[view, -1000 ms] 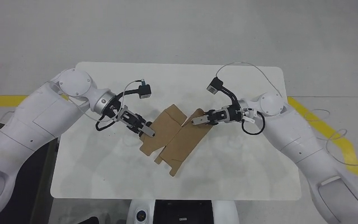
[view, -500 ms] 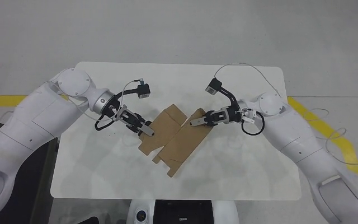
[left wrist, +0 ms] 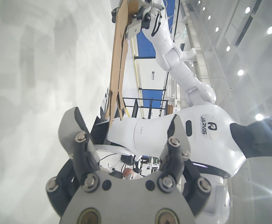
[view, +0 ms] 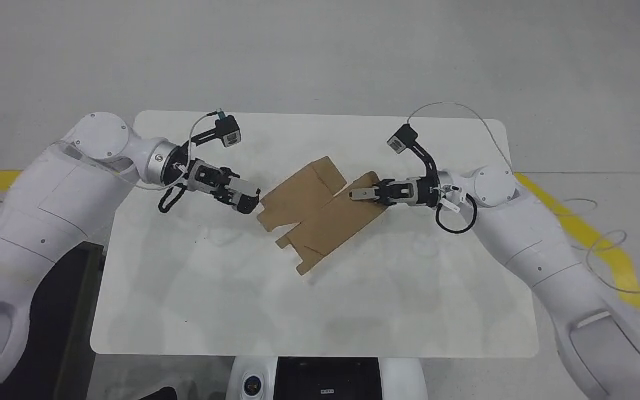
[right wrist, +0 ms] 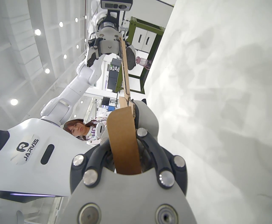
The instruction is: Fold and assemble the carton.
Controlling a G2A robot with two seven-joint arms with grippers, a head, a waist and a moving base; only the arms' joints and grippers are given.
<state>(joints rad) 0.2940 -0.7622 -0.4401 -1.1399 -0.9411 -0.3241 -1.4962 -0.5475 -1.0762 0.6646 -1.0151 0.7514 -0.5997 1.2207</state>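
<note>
The carton [view: 318, 216] is a flattened brown cardboard blank over the middle of the white table [view: 450, 300]. My right gripper [view: 360, 192] is shut on a flap at its right end; the right wrist view shows that flap [right wrist: 124, 137] clamped between the fingers [right wrist: 147, 118]. My left gripper [view: 246, 201] stands open just off the carton's left edge. In the left wrist view its fingers [left wrist: 73, 121] are spread with nothing between them, and the carton [left wrist: 116, 63] appears edge-on ahead, with the right gripper [left wrist: 138, 19] at its far end.
The table has bare surface in front of and behind the carton. Its edges run close behind both arms. A yellow floor line [view: 565, 215] lies beyond the right side.
My left gripper has let go of the carton's left corner, opened, and drawn back to the left and away. The carton has shifted slightly toward the far side.
</note>
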